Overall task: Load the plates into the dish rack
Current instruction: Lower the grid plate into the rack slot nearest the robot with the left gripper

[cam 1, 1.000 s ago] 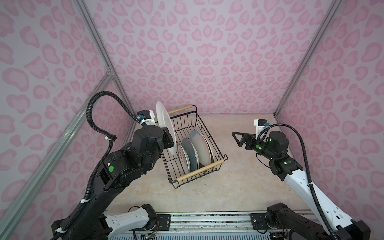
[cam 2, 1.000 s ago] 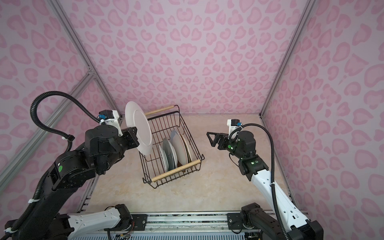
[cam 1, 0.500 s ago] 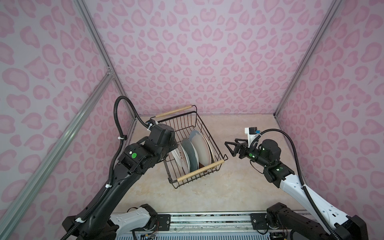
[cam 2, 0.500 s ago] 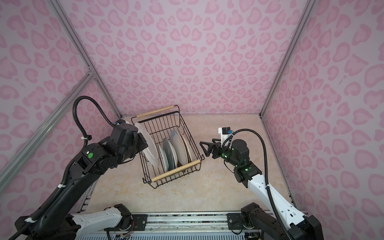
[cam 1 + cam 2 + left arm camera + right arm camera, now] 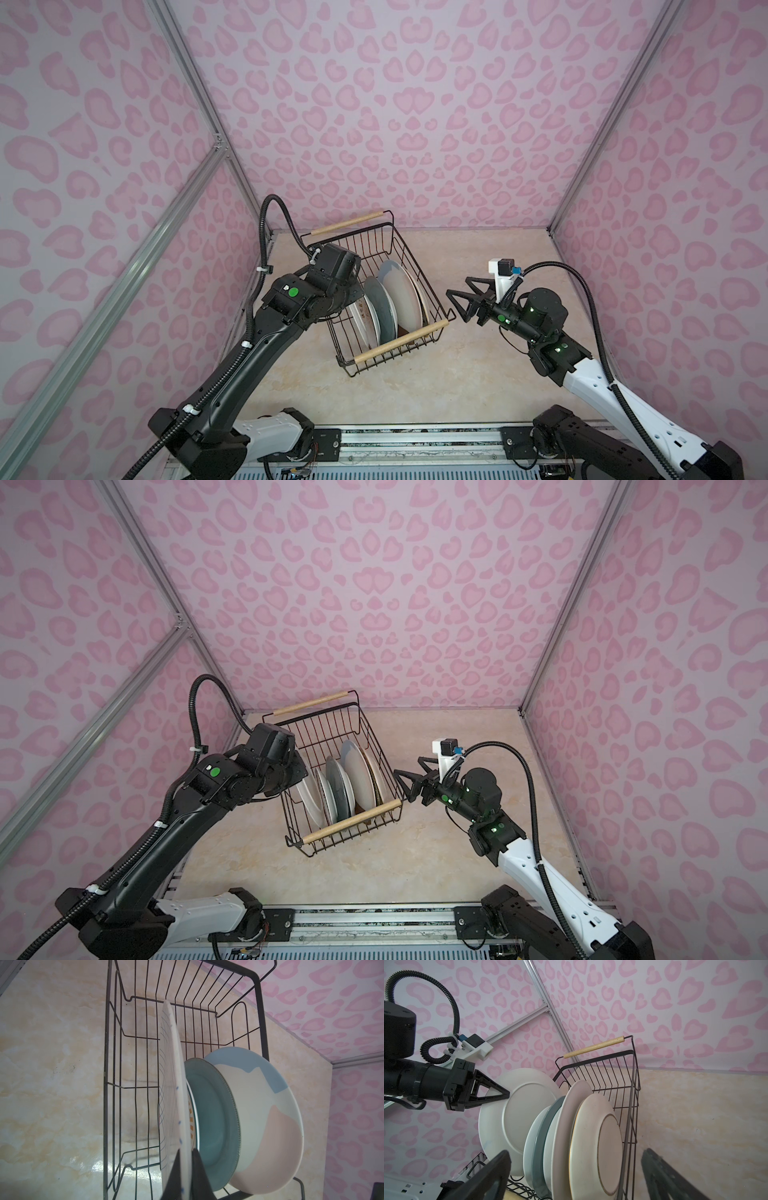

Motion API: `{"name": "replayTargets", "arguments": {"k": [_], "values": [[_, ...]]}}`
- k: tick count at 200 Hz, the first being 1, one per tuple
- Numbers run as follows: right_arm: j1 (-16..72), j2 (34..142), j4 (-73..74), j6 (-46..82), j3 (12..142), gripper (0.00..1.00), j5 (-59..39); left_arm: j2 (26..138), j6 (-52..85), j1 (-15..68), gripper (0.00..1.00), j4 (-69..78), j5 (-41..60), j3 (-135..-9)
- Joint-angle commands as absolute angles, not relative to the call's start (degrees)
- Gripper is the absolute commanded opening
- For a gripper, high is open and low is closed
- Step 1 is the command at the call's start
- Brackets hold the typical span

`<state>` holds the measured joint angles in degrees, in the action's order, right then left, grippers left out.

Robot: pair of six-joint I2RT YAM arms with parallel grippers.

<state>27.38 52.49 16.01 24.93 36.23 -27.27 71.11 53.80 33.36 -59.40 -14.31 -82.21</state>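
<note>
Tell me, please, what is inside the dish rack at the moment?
Five plates stand on edge in the dish rack. The left pincer is shut on the rim of the grid-line plate. They overlap, hiding most faces and the rack floor beneath.

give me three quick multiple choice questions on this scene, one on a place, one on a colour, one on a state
1. Where is the right gripper relative to the rack? A inside it; B beside it, outside; C under it.
2. What colour are the rack's handles? A pale wood; B red; C blue.
3. The left gripper is: A open; B shut on a plate; C shut on a handle.
Answers: B, its open fingers hang outside the wire wall. A, both rods are light wood. B, its fingers pinch the grid-lined plate's rim.
</note>
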Motion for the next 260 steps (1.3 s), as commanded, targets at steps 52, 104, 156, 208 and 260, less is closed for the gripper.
{"name": "replayTargets", "arguments": {"k": [52,104,156,208,260], "values": [[27.5,52.6,17.3,24.3,36.2,0.97,-26.6,72.0,53.2,33.2,0.04,-58.0,-10.6,-78.3],[27.6,52.8,16.3,24.1,36.5,0.97,-25.9,73.6,53.3,33.2,0.04,-57.8,-9.2,-77.4],[27.6,53.5,15.4,23.8,37.0,0.97,-25.3,73.8,53.5,33.2,0.04,-57.4,-7.8,-74.7],[27.6,53.7,14.7,23.7,37.2,0.97,-25.0,72.8,54.1,33.2,0.14,-57.6,-7.2,-73.0],[27.6,54.1,14.7,24.0,37.3,0.97,-25.0,70.6,54.9,33.3,0.18,-57.9,-7.5,-72.8]]}}
